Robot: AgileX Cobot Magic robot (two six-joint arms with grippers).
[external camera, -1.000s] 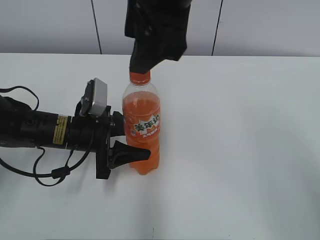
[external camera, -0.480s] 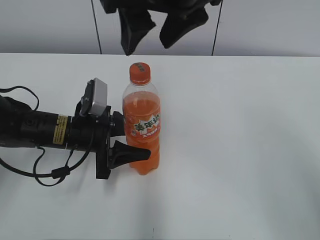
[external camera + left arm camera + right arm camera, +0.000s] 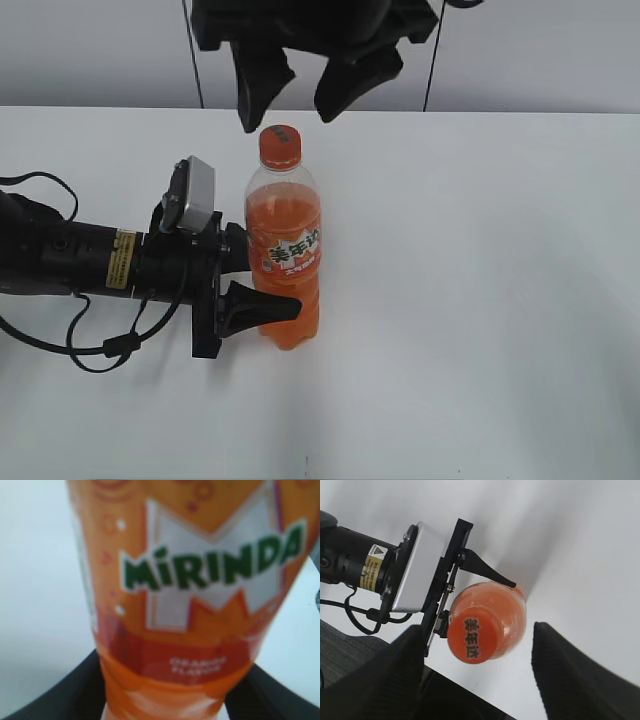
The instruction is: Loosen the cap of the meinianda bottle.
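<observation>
Lowered slightly since half a second ago: right gripper (image 3: 293, 97), now at upper centre of the exterior view with fingers spread wide and tips just above and to either side of the cap (image 3: 280, 144). A second ago, clamped over that cap; now released, touching nothing. Bottle (image 3: 284, 250) unmoved, upright on the white table (image 3: 480, 300), a little left of centre.

Left gripper (image 3: 262, 286) reaching in from the left edge, horizontal, fingers clenched on the lower body of the bottle, one finger (image 3: 262, 306) showing dark across the front below the label.

Left wrist view: filled almost wholly by the bottle (image 3: 190, 595), blurred, green lettering on a white and orange label, dark fingers (image 3: 60, 692) curving in at lower left and lower right against its base.

Right wrist view: looking down on the cap (image 3: 470, 640) at lower centre, dark print on its top, bottle (image 3: 507, 615) below it, broad dark fingers (image 3: 375, 680) at lower left and lower right well apart from the cap, left gripper (image 3: 487, 597) gripping the bottle from the upper left.
</observation>
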